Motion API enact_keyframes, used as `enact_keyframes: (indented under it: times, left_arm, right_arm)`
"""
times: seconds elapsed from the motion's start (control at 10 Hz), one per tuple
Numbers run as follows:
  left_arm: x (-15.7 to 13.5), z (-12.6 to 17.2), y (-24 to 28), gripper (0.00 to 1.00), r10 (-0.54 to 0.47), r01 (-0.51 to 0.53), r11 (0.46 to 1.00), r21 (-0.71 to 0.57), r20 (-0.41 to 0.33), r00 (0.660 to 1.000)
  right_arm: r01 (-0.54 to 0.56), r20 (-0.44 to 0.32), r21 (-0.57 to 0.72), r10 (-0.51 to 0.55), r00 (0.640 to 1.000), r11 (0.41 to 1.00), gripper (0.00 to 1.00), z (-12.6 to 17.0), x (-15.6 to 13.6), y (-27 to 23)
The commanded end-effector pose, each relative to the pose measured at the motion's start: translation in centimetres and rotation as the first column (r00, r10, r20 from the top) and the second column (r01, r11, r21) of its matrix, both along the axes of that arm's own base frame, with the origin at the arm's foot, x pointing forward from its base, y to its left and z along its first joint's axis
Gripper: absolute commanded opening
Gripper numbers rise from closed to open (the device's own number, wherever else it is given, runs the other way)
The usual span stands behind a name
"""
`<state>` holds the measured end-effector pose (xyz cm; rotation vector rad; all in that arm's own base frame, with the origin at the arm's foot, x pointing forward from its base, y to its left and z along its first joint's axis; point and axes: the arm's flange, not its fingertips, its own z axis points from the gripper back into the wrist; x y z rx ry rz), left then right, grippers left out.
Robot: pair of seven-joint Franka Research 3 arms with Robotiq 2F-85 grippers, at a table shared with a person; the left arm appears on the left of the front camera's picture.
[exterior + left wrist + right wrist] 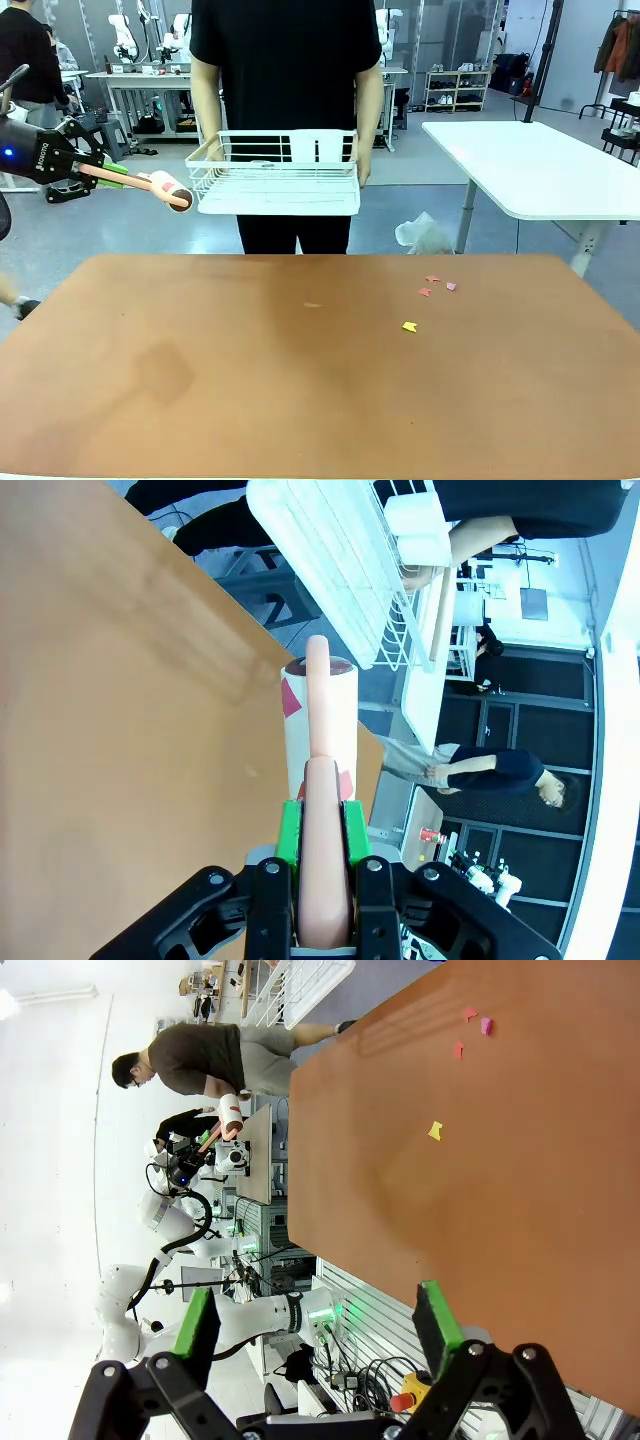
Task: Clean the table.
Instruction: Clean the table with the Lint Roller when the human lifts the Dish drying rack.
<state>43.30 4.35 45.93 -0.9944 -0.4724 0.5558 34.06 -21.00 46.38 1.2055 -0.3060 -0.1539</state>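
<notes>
Left gripper (322,825) is clamping a peach-handled white lint roller (320,715) off the reddish-brown leather-like table's (300,400) far-left corner, right gripper (315,1322) gaping empty; the long reach to the coloured paper scraps (409,326) is probably risking a skewed roll.

A person (288,60) in a black T-shirt stands at the far side and carries a white wire rack (278,175), kept level in front of the waist. Behind, to the right, stands a white-topped table (540,165) on metal legs, and a crumpled clear plastic bag (422,235) lies on the grey floor near its leg. Far back there is a low shoe shelf (457,88), hanging clothes (620,45) at the top right corner, and another person (25,50) in black at the left edge.
</notes>
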Motion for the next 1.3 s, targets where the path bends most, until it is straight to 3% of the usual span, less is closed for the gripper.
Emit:
enact_keyframes:
  times: [0.0, 0.1, 0.2, 0.3, 0.5, 0.6, 0.8, 1.0, 1.1, 1.2]
  left_arm:
    - [1.4, 1.3, -1.9, 0.21, -0.125, 0.126, 0.991, 0.044, -0.038, 0.991]
    - [3.2, 2.4, -4.1, 0.21, -0.235, 0.241, 0.965, 0.098, -0.070, 0.969]
    - [5.1, 2.4, -7.1, 0.21, -0.363, 0.378, 0.918, 0.118, -0.127, 0.923]
    - [7.8, 1.7, -10.6, 0.21, -0.488, 0.523, 0.836, 0.166, -0.214, 0.847]
    - [12.3, -0.5, -16.9, 0.21, -0.593, 0.647, 0.740, 0.183, -0.276, 0.757]
    - [13.2, -2.3, -19.9, 0.21, -0.627, 0.684, 0.700, 0.208, -0.280, 0.727]
    - [13.9, -4.6, -23.5, 0.21, -0.640, 0.700, 0.685, 0.204, -0.291, 0.711]
    - [13.3, -4.4, -23.8, 0.21, -0.632, 0.683, 0.704, 0.195, -0.265, 0.728]
    - [13.8, -5.8, -24.6, 0.21, -0.654, 0.713, 0.675, 0.189, -0.294, 0.697]
    - [13.8, -5.8, -24.6, 0.21, -0.654, 0.713, 0.675, 0.189, -0.294, 0.697]
  right_arm:
    - [-0.006, 0.023, 0.005, 0.005, 1.000, 1.000, 1.00, 0.2, -0.3, 0.1]
    - [-0.006, 0.023, 0.005, 0.005, 1.000, 1.000, 1.00, 0.2, -0.3, 0.1]
    - [-0.006, 0.023, 0.005, 0.005, 1.000, 1.000, 1.00, 0.2, -0.3, 0.1]
    - [-0.006, 0.023, 0.005, 0.005, 1.000, 1.000, 1.00, 0.2, -0.3, 0.1]
    - [-0.006, 0.023, 0.005, 0.005, 1.000, 1.000, 1.00, 0.2, -0.3, 0.1]
    - [-0.006, 0.023, 0.005, 0.005, 1.000, 1.000, 1.00, 0.2, -0.3, 0.1]
    - [-0.006, 0.023, 0.005, 0.005, 1.000, 1.000, 1.00, 0.2, -0.3, 0.1]
    - [-0.006, 0.023, 0.005, 0.005, 1.000, 1.000, 1.00, 0.2, -0.3, 0.1]
    - [-0.006, 0.023, 0.005, 0.005, 1.000, 1.000, 1.00, 0.2, -0.3, 0.1]
    - [-0.006, 0.023, 0.005, 0.005, 1.000, 1.000, 1.00, 0.2, -0.3, 0.1]
